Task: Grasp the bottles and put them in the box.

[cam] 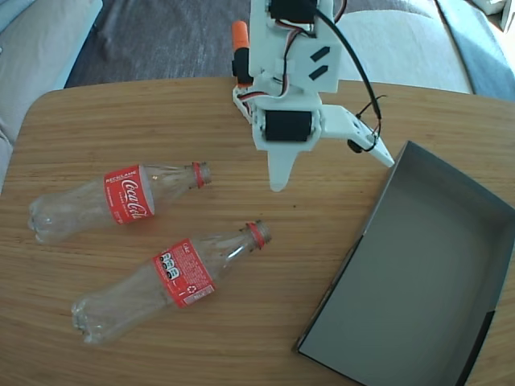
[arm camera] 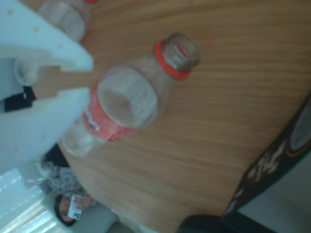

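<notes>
Two clear Coca-Cola bottles with red labels lie on their sides on the wooden table. In the fixed view the upper bottle and the lower bottle both point their necks right. The grey box sits at the right, with nothing in it. My white gripper hangs over bare wood between bottles and box, just right of the upper bottle's neck. In the wrist view the gripper comes in from the left, its jaws a narrow slit apart and holding nothing. One bottle lies just beyond them and another bottle shows at the top.
The rounded table ends close below the lower bottle and at the left. Grey cushions lie beyond the table's far edge. The arm's base with an orange part stands at the back centre. The box's dark outer wall fills the wrist view's right edge.
</notes>
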